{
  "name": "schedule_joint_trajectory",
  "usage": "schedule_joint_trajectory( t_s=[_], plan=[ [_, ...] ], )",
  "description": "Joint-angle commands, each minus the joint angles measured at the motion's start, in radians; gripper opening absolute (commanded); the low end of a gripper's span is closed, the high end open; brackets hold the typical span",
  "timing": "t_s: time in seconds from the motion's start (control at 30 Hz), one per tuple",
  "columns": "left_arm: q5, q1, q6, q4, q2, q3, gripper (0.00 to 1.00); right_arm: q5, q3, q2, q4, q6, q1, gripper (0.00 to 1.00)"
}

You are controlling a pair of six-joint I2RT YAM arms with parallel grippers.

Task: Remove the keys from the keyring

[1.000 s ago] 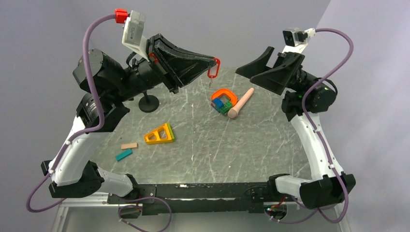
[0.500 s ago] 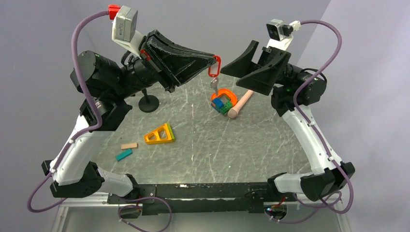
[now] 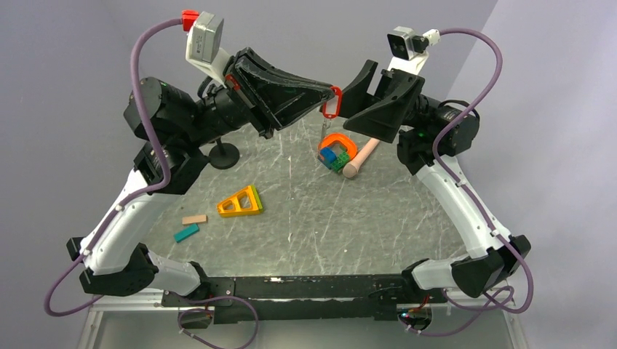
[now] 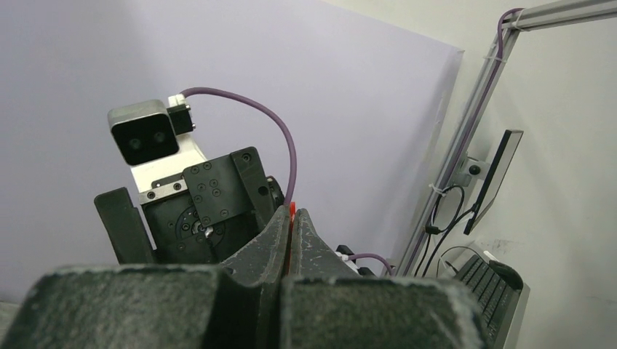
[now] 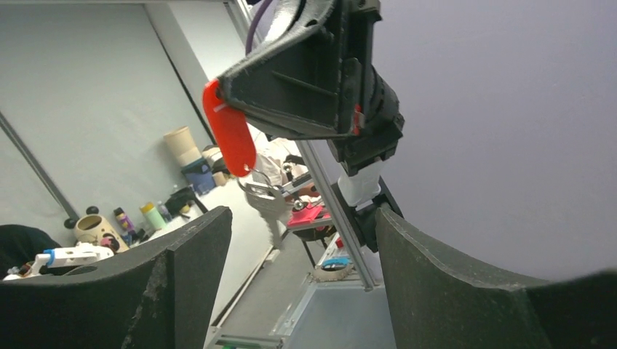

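The keys are a small red oval tag (image 3: 332, 102) with a metal key (image 3: 322, 125) hanging under it on a small ring. My left gripper (image 3: 327, 91) is shut on the top of the tag and holds it high above the table's far side. In the left wrist view only a red sliver (image 4: 290, 212) shows between the closed fingers (image 4: 292, 216). My right gripper (image 3: 355, 98) is open, just right of the tag and facing it. In the right wrist view the tag (image 5: 229, 138) and key (image 5: 268, 200) hang ahead, up and left of the gap between its jaws (image 5: 302, 225).
On the table under the grippers lie an orange loop with blue and green blocks (image 3: 337, 151) and a pink peg (image 3: 362, 155). A yellow-orange triangle (image 3: 241, 202), a tan block (image 3: 194, 219) and a teal block (image 3: 186, 233) lie left of centre. A black stand (image 3: 224, 154) is at the back left.
My right gripper has swung left and up, close to the tag. My left gripper has shifted slightly right with the tag still in it.
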Motion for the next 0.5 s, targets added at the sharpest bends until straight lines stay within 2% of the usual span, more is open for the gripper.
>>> schedule_joint_trajectory(
  t_s=[0.0,0.1,0.47],
  plan=[
    [0.015,0.004,-0.022,0.067,-0.021,-0.01,0.0,0.035,0.051,0.004,0.054,-0.011,0.021,0.74],
    [0.013,0.005,-0.026,0.077,-0.024,-0.021,0.0,0.039,0.056,0.005,0.049,-0.021,0.038,0.68],
    [0.0,0.004,-0.025,0.085,-0.029,-0.027,0.0,0.054,0.053,0.002,0.001,-0.07,0.084,0.56]
  ],
)
